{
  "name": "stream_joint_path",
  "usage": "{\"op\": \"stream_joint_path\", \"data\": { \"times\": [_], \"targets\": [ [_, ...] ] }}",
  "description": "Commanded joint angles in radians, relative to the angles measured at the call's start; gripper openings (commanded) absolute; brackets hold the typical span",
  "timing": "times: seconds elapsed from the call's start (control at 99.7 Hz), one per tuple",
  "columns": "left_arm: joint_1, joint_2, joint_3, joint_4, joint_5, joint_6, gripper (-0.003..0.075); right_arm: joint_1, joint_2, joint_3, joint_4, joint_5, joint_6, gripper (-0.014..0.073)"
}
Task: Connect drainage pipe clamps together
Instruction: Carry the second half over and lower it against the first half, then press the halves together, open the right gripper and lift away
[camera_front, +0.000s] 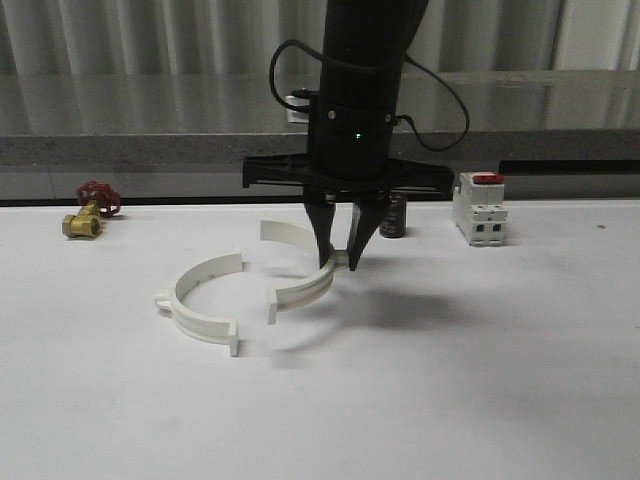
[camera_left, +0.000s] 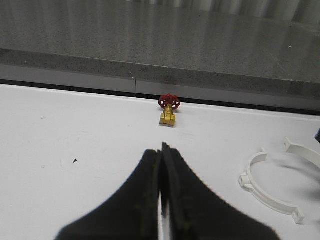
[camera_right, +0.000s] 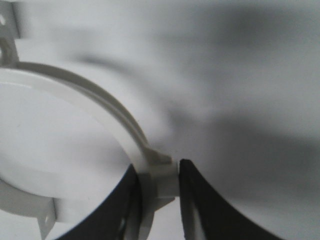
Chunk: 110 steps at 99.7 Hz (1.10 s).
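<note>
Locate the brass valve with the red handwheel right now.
In the front view the brass valve sits at the table's far left edge near the grey ledge, well left of the left clamp half and apart from it.

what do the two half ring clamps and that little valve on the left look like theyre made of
Clamp halves, one lying free and one in the right gripper: likely molded plastic, uniformly white, smooth, slightly glossy, with thin molded tabs.
Valve: probably brass, its body yellow and shiny; the red handwheel looks painted, material unclear.
</note>
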Motion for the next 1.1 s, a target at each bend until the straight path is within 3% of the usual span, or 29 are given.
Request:
{"op": "stream_joint_path", "data": {
  "times": [0.0,0.913,1.024,1.094],
  "targets": [
    [0.001,0.009,-0.026,0.001,-0.077,-0.001,-0.0021,0.004,-0.039,-0.056,-0.014,-0.005,0.024,0.0078],
    [0.001,0.009,-0.026,0.001,-0.077,-0.001,-0.0021,0.011,0.028,-0.075,-0.006,-0.060,0.071,0.0083],
    [0.001,0.009,-0.026,0.001,-0.077,-0.001,-0.0021,0.014,0.028,-0.075,-0.006,-0.073,0.070,0.0168],
    [0.001,0.009,-0.026,0.001,-0.077,-0.001,-0.0021,0.018,0.028,-0.075,-0.006,-0.086,0.070,0.0285]
  ]
}}
